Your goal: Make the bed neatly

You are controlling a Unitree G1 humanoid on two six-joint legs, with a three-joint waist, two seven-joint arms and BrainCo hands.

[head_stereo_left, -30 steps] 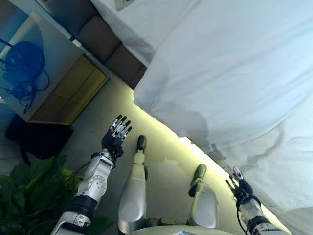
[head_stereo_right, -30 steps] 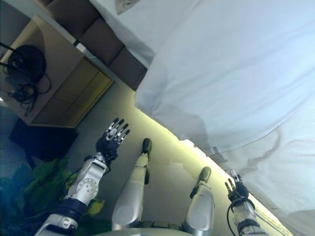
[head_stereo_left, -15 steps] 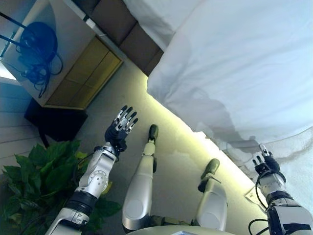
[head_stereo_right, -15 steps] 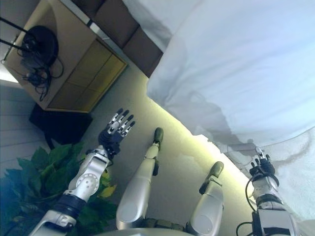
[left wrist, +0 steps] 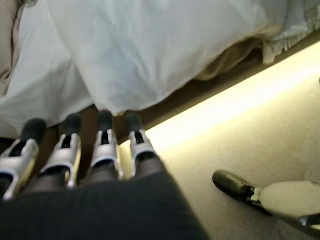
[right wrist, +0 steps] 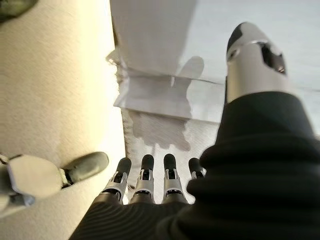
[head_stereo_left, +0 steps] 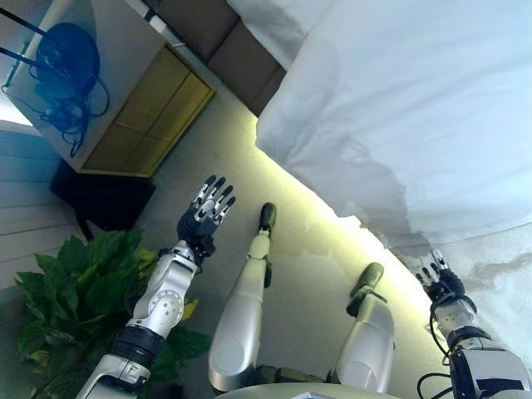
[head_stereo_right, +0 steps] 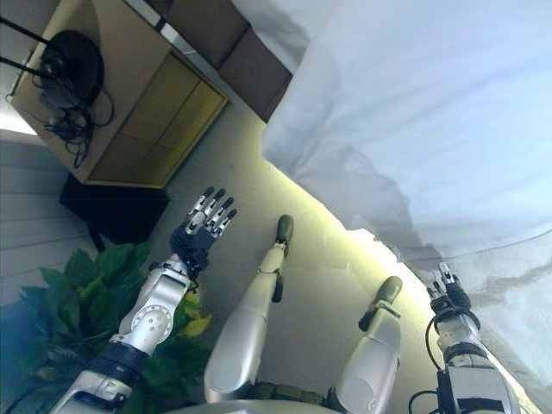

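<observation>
Hanging over the side of the bed [head_stereo_left: 249,37], the white duvet [head_stereo_left: 416,100] droops unevenly along its lower edge, so the bed does not yet look made. Beside it stand a wooden cabinet [head_stereo_left: 145,108] and a leafy plant [head_stereo_left: 75,283], both clear of the work. Only the right arm reaches toward the hem, probably to grip and straighten it: the left robot hand [head_stereo_left: 204,220] is spread over the floor, the right robot hand [head_stereo_left: 439,278] spread near the cloth, neither holding anything.
</observation>
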